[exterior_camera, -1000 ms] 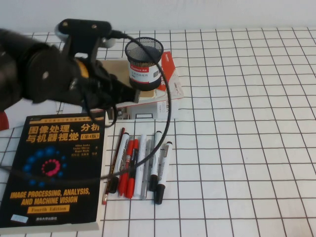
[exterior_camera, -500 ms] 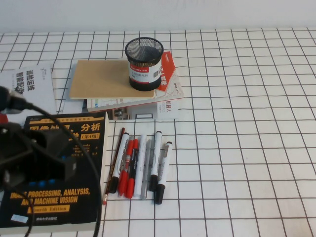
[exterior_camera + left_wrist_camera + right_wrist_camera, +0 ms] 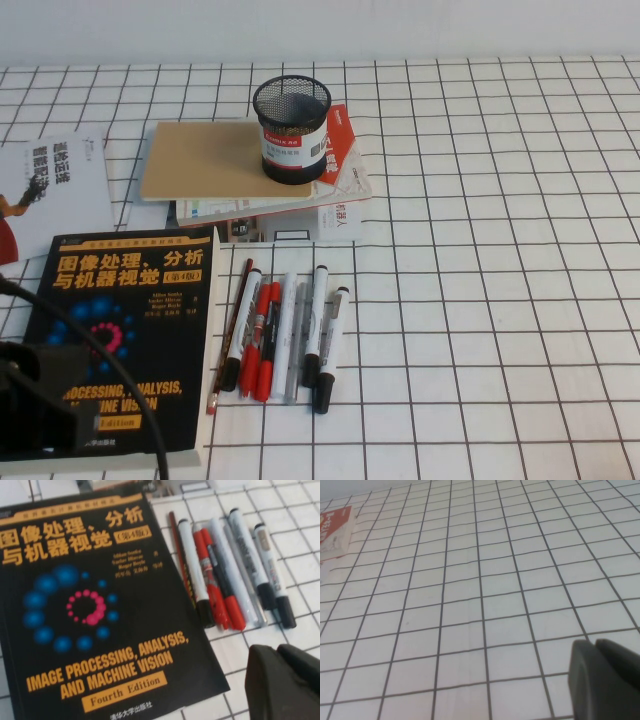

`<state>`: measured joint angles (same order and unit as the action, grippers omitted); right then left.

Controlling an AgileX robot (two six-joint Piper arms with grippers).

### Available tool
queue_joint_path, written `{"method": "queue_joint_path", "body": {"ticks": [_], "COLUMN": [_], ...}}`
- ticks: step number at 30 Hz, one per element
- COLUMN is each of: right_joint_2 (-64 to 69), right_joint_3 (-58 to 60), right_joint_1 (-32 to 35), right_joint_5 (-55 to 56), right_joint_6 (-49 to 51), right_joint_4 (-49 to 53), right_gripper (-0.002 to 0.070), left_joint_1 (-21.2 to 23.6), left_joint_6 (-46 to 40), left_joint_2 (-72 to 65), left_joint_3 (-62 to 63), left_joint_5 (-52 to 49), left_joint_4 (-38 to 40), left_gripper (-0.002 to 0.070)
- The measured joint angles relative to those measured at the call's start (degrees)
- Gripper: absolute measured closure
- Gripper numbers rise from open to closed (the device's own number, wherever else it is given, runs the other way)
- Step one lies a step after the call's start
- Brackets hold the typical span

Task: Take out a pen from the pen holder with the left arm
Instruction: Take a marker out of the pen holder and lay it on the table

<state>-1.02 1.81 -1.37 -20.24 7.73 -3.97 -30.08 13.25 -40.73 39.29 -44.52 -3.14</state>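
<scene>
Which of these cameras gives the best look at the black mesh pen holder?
The high view: the pen holder stands whole on the stack of books. Neither wrist view shows it; the left gripper hangs shut near the laid-out pens, the right gripper over the gridded table.

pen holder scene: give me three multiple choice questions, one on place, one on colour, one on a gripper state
1. Where does the pen holder stand?
A on the book stack
B on the black textbook
C among the pens

2. Its mesh colour?
A white
B black
C red

3. The left gripper, low over the table, is:
A open round the holder
B shut on a pen
C shut, empty

Key: A, it tops the rear stack; B, the mesh is dark; C, fingers together with nothing between. The right gripper hangs shut over the gridded table.
</scene>
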Motion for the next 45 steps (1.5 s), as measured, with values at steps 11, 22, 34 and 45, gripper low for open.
{"method": "queue_joint_path", "body": {"ticks": [11, 22, 34, 45], "right_joint_2": [0.0, 0.0, 0.0, 0.0], "right_joint_3": [0.0, 0.0, 0.0, 0.0], "right_joint_1": [0.0, 0.0, 0.0, 0.0], "right_joint_5": [0.0, 0.0, 0.0, 0.0], "right_joint_6": [0.0, 0.0, 0.0, 0.0], "right_joint_4": [0.0, 0.0, 0.0, 0.0], "right_gripper": [0.0692, 0.0693, 0.0692, 0.0692], "left_joint_1": [0.53, 15.29, 23.59, 24.87], "left_joint_6": [0.0, -4.97, -9.63, -8.29], "left_joint_2": [1.51, 13.62, 27.76, 34.59], "left_joint_3": [-0.12, -0.12, -13.87, -37.14], "left_joint_5": [0.17, 2.27, 16.11, 50.57], "left_joint_4": [-3.92, -7.03, -4.74, -4.03], "left_gripper": [0.0677, 0.0677, 0.0677, 0.0677]}}
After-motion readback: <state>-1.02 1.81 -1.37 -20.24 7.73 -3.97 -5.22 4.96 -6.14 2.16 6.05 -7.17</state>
